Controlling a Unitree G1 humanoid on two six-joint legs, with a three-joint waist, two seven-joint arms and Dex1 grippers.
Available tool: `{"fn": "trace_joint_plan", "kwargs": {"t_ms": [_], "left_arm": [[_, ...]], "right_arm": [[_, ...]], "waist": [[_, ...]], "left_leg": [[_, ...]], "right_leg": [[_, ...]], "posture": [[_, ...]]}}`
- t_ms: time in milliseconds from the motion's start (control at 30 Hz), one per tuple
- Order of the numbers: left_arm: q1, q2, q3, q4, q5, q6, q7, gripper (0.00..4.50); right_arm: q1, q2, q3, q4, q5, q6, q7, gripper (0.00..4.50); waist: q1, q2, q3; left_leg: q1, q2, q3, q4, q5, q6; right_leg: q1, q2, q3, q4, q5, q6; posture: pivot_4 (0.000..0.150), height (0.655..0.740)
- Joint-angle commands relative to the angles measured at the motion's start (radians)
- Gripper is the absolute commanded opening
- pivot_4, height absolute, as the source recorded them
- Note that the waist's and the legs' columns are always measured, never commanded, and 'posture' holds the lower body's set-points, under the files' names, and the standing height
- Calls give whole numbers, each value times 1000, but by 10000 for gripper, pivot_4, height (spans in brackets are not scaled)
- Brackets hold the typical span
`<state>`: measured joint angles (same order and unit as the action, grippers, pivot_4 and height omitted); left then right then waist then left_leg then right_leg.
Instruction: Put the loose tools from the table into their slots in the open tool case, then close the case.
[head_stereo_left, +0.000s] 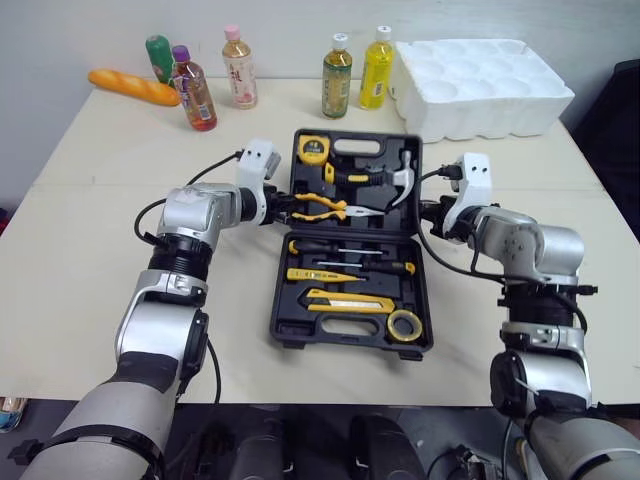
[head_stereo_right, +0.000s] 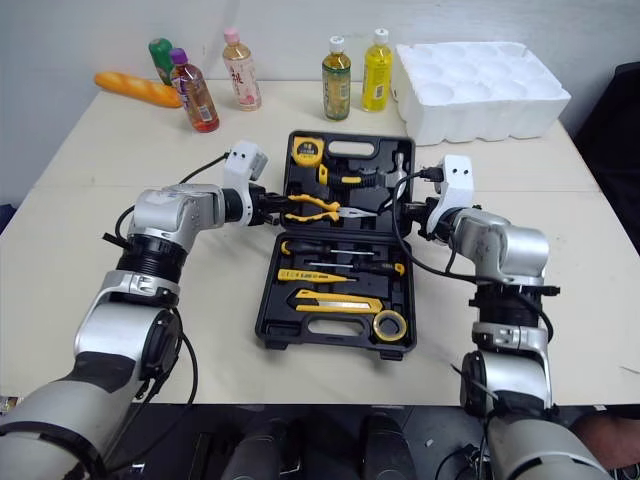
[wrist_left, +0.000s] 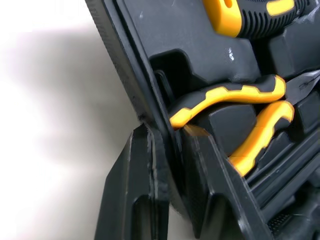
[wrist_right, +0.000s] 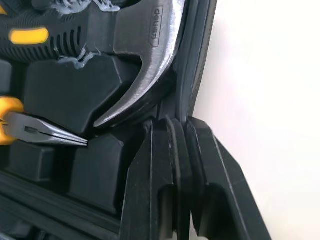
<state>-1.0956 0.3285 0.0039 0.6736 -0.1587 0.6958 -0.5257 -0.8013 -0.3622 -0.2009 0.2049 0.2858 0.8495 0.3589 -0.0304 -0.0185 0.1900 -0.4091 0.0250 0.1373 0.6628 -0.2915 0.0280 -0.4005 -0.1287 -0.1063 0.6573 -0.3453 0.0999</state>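
Note:
The black tool case (head_stereo_left: 278, 300) lies open at the table's middle. Its far half (head_stereo_left: 405, 140) holds a yellow tape measure (head_stereo_left: 314, 150), a hammer (head_stereo_left: 400, 180) and yellow-handled pliers (head_stereo_left: 322, 207). The near half holds screwdrivers (head_stereo_left: 345, 272), a utility knife (head_stereo_left: 345, 302) and a tape roll (head_stereo_left: 405, 324). My left gripper (head_stereo_left: 285, 205) is shut on the far half's left wall (wrist_left: 150, 95), one finger outside and one inside by the pliers (wrist_left: 235, 95). My right gripper (head_stereo_left: 425, 212) is shut on the right wall (wrist_right: 192, 65), beside the hammer head (wrist_right: 145, 60).
Along the back stand several drink bottles (head_stereo_left: 195, 90) (head_stereo_left: 337, 76) and a baguette (head_stereo_left: 133, 86) at the back left. A white foam tray (head_stereo_left: 480, 85) sits at the back right. Bare tabletop lies on both sides of the case.

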Motion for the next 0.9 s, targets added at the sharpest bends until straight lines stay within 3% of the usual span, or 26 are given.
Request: {"fn": "trace_joint_plan", "kwargs": {"t_ms": [33,233,433,667,867,900], "left_arm": [[28,-11,72,-73,-7,-204,71,1224],[165,3,59,-149,55,-595,88,5],[321,52,13,-183,169,-890,136,5],[524,76,21,-314,139,-1010,92,5],[624,112,40,-366,107,-1003,56,5],[633,117,41,-382,89,-976,40,4395]], "right_arm": [[47,-36,80,-122,-82,-333,70,0],[196,-131,216,-23,-345,-880,7,0],[313,-230,296,85,-521,-1264,-66,0],[427,-323,326,210,-659,-1541,-178,0],[473,-322,342,255,-582,-1635,-117,0],[480,-325,342,245,-545,-1606,-71,3799]], "waist": [[0,0,0],[-1,0,0],[-1,-1,0],[1,-1,0],[-1,-1,0],[-1,-1,0]], "left_leg": [[0,0,0,0,0,0],[0,1,3,0,0,0],[1,1,4,0,0,0],[6,3,2,2,0,0],[9,4,1,1,0,0],[9,4,1,1,0,0]], "right_leg": [[-1,0,0,0,0,0],[-1,-1,1,1,0,0],[-1,-1,2,1,0,0],[6,-3,0,0,0,0],[9,-3,-1,-1,0,0],[9,-3,-1,-1,0,0]], "posture": [[1500,7400],[1500,7400],[1500,7400],[1500,7400],[1500,7400],[1500,7400]]}}
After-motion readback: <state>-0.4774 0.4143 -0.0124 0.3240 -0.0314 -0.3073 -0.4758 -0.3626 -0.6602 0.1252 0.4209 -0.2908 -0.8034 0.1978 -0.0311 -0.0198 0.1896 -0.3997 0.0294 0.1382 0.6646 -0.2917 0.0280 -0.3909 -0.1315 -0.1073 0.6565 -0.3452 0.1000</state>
